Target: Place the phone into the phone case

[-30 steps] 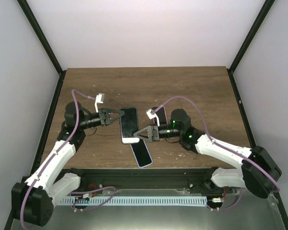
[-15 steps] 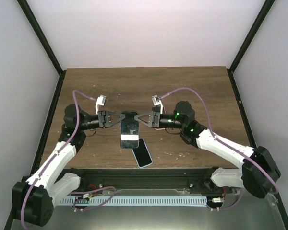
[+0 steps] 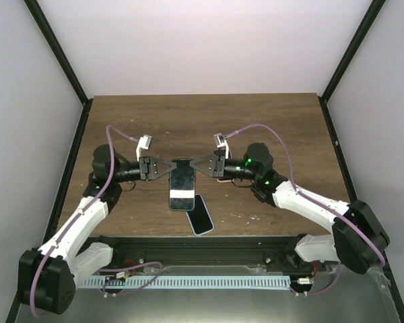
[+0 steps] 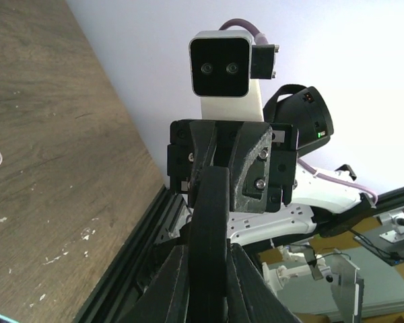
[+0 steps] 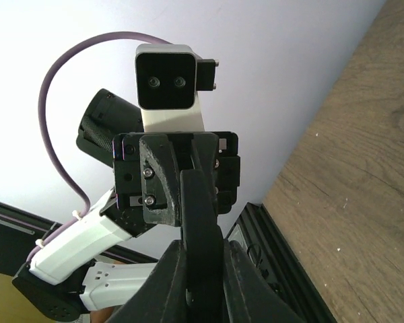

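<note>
Nearest the arm bases, a dark slab [image 3: 201, 216] with a light-blue rim, phone or case not to be told, was seen lying aslant on the wooden table [image 3: 256, 128]. Just beyond it the phone [image 3: 182, 185] was held lengthwise, screen up with a white band at its near end, which overlapped that slab in the top view. Its far end was pinched from both sides, the left gripper [image 3: 167, 168] clamped on its left edge and the right gripper [image 3: 196, 165] on its right, each closed tight on the thin side
</note>
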Controlling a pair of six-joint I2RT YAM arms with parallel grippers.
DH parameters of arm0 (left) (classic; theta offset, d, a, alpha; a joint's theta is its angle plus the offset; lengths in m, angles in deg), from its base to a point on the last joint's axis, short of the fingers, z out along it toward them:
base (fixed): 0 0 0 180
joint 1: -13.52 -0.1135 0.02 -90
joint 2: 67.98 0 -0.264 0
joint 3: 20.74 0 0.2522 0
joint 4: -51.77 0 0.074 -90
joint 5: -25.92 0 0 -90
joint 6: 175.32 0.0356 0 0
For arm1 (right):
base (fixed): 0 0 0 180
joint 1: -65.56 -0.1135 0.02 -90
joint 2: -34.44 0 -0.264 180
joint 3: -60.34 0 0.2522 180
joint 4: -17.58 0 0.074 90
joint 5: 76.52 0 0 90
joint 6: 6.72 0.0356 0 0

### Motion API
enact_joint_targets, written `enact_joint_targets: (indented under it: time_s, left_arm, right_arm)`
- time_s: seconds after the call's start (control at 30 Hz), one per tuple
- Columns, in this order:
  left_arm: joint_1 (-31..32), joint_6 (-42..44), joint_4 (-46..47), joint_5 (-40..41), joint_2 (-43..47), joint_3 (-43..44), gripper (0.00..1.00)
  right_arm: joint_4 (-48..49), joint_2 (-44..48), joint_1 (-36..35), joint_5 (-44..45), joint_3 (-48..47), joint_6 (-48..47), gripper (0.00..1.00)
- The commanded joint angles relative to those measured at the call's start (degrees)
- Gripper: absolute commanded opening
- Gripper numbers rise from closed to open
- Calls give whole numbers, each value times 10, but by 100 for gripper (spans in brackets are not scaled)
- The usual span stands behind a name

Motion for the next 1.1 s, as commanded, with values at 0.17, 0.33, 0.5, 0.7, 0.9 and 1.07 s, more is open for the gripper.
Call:
enact_joint_targets:
  time_s: [0.17,0.33,0.5,0.7,0.9,1.07]
  left_arm:
    - [-1,157,-212,58,-14,57,24]
    - [-4,225,-346,145,-9,100,50]
    - [-4,308,-478,262,-6,144,66]
    - [-5,213,-393,178,16,63,68]
    - [-4,67,-243,114,22,-44,70]
    - [-4,11,-169,92,11,-84,66]
  right_arm:
    - [22,-13,4,14,-15,-26,3]
    - [11,-43,24,23,-23,-52,3]
    - [19,-108,50,13,-45,-67,3]
    - [88,-129,67,-9,-53,-10,3]
    - [156,-146,78,17,-44,57,4]
    - [192,-170,78,17,-43,92,4]
